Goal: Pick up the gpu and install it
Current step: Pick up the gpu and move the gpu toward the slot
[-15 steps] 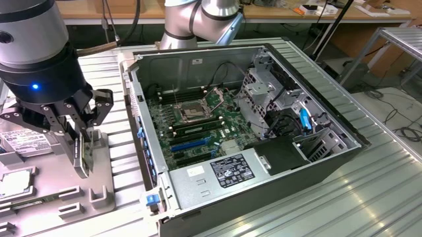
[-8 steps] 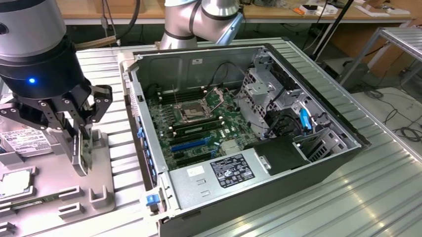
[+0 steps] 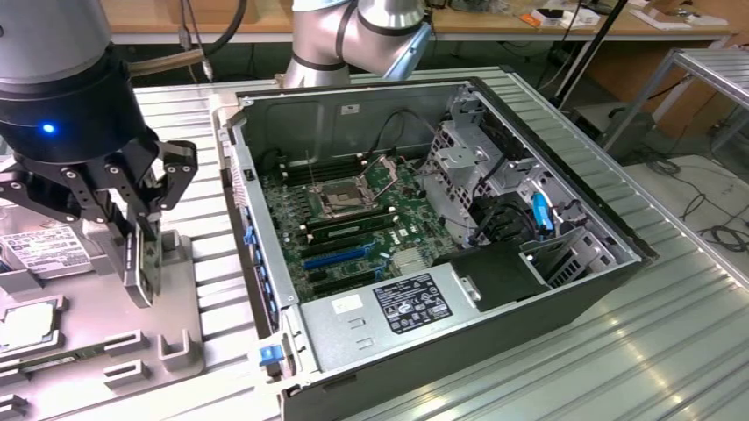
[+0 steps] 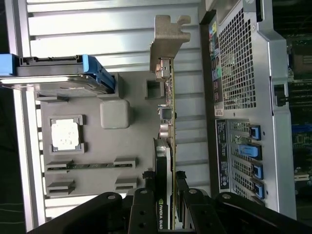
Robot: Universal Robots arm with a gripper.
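Green along its edge and black on the cooler, the gpu [image 4: 165,146] [image 3: 140,267] stands on edge between the fingers of the gripper [image 4: 165,180] [image 3: 139,254]. The jaws are pinched narrow on the cooler end, and the silver bracket [image 4: 168,36] points away from the wrist. The card sits over the grey tray [image 3: 175,324] [image 4: 92,146], on the side nearest the open computer case [image 3: 351,105] [image 4: 243,63], though I can't tell whether it has cleared its slot. Lying in the tray are a blue-framed hard drive [image 4: 58,78] [image 3: 41,250], a processor chip [image 4: 66,134] [image 3: 24,324] and a memory stick [image 4: 90,165] [image 3: 59,358], while the case lies at the exterior view's right with its motherboard [image 3: 351,219] exposed.
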